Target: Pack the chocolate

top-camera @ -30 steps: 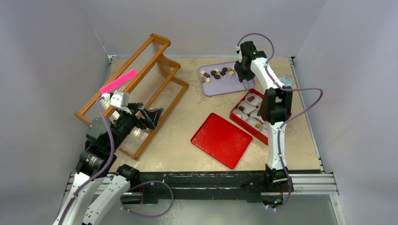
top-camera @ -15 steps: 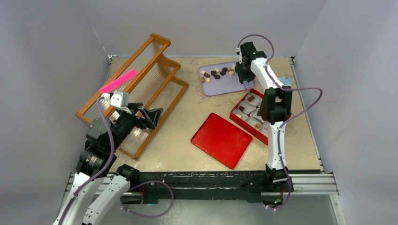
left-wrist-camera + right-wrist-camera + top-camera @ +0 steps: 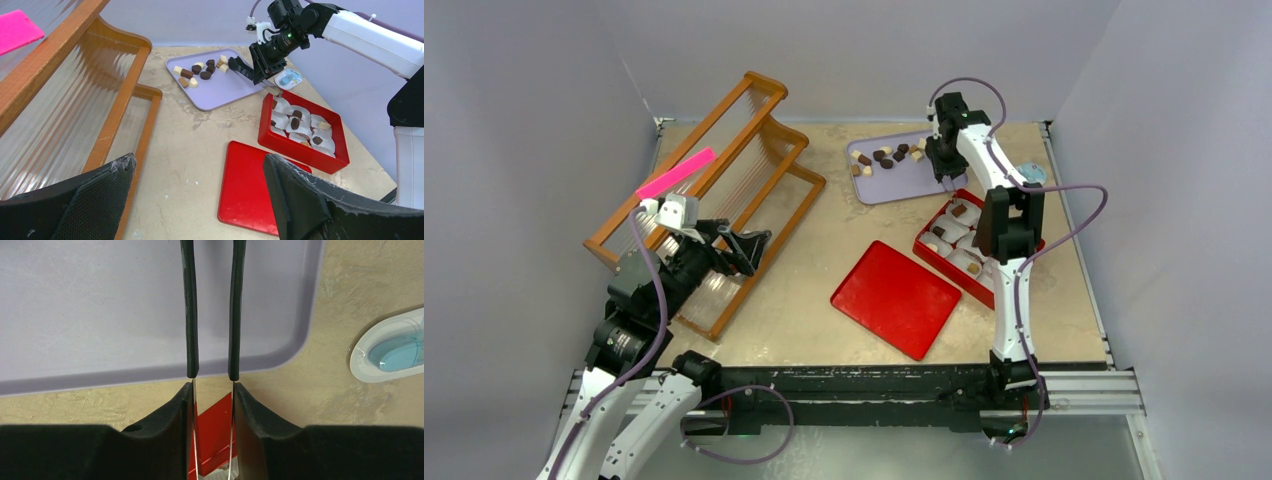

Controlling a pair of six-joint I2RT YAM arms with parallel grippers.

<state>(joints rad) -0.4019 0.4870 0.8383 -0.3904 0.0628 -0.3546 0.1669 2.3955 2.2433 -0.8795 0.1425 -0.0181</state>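
Right gripper (image 3: 212,395) is clamped on a pair of tweezers (image 3: 189,315), and I've got it hanging over the near right corner of the lavender tray (image 3: 904,185). The tines run side by side with a narrow gap and nothing between them as far as I can see. Their tips run off the top of the wrist view, so I can't tell if they carry anything. The loose chocolate (image 3: 886,155) sits bunched at the tray's far left, well away from that corner. More pieces are already in the white cups of the red box (image 3: 300,155), just off the tray's near right corner. The left gripper (image 3: 199,162) is spread wide and empty, well off to the tray's left by the wooden rack (image 3: 714,190). My worries: the pieces are crowded, so a tine coming in could shove a neighbour over the tray's rim. Too hard a squeeze could flick a rounded piece out sideways, and too soft a squeeze could drop it on the table between tray and box. The tweezers' bare metal tail hangs low on the box side of the tray and could catch a cup.
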